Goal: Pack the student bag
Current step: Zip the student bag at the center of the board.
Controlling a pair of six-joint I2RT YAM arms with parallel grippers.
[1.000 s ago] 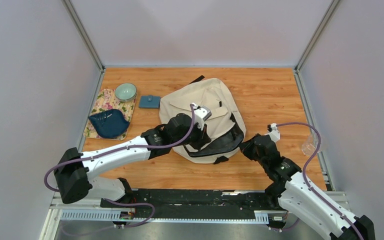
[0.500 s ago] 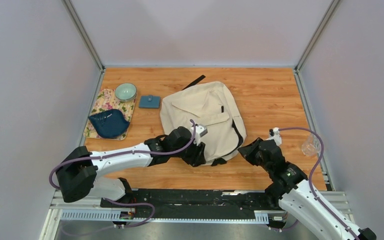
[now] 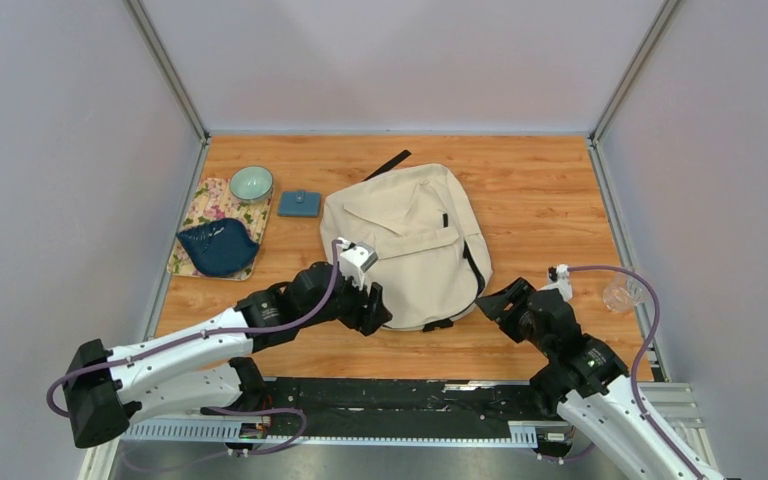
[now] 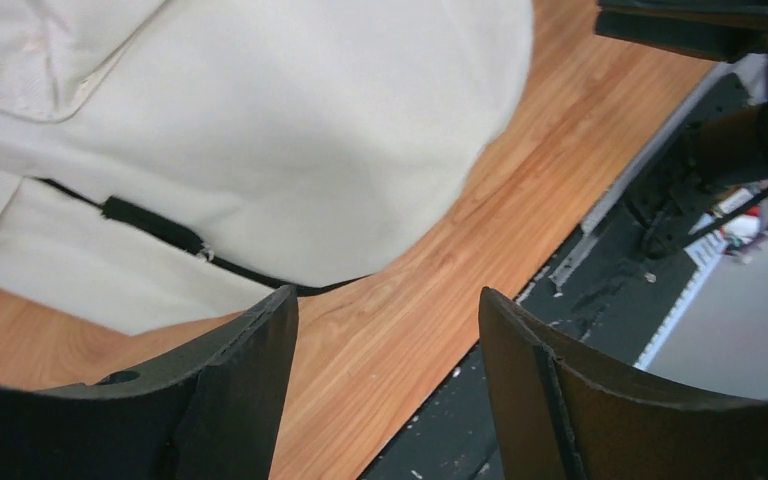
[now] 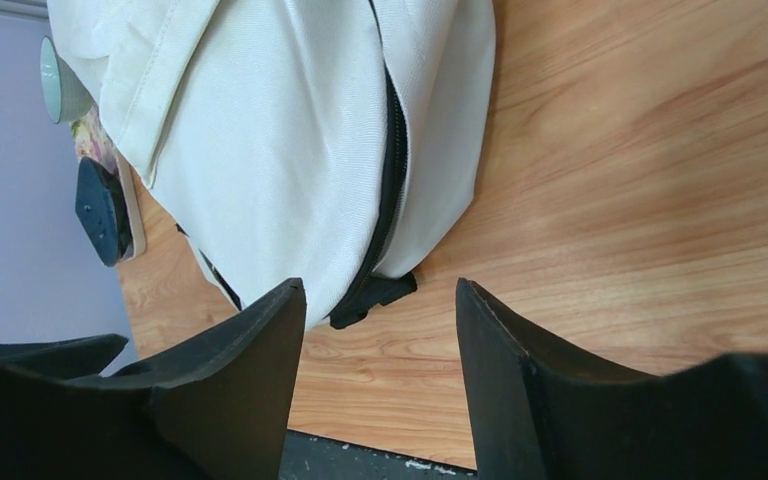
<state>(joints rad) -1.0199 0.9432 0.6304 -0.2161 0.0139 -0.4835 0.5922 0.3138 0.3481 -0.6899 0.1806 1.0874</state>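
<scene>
Both arms had drawn back toward the near edge, and the student bag (image 3: pixel 405 235) had settled flat at mid-table. Left gripper (image 3: pixel 368 306) and right gripper (image 3: pixel 493 300) gaped apart, empty. Packing looked unfinished, zip still open.

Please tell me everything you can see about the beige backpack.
The backpack is large, of cream-beige cloth, with a front pocket flap, black zippers and a black strap poking out at its far side. It lies flat on the wooden table, front up. The left gripper and right gripper are open by its near edge; neither holds it.
</scene>
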